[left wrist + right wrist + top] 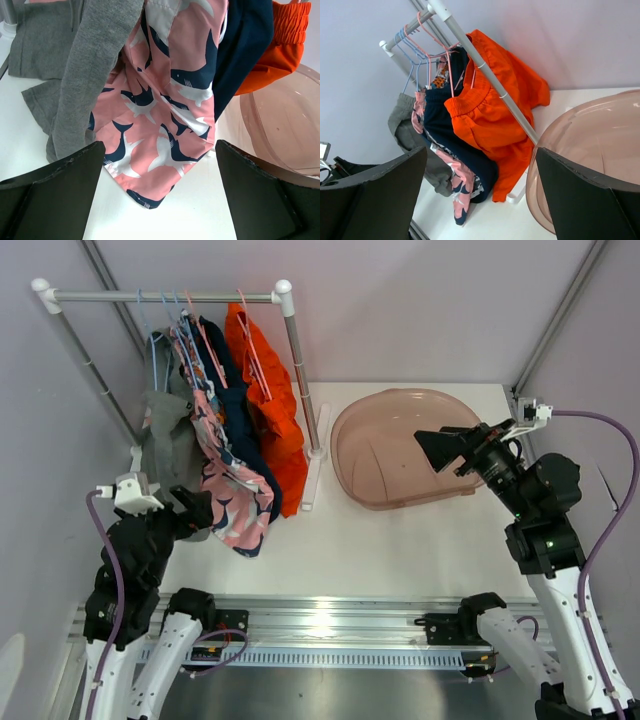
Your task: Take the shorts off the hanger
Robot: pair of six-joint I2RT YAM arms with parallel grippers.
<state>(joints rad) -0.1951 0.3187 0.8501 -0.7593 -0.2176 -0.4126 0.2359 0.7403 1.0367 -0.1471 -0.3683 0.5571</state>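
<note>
Left gripper (159, 146) sits low at the left end of the rack (160, 296), jaws wide apart with nothing in them, facing a grey garment (165, 440) and the pink shark shorts (238, 502), whose hem hangs clear of the table (380, 540). Those shorts are on hangers (250, 350) on the rail, with navy shorts (235, 400) and orange shorts (275, 405) just to their right. Further right there's a pink tub (345, 430), and the right gripper (430, 448) hovers over its right side, jaws spread too, empty.
</note>
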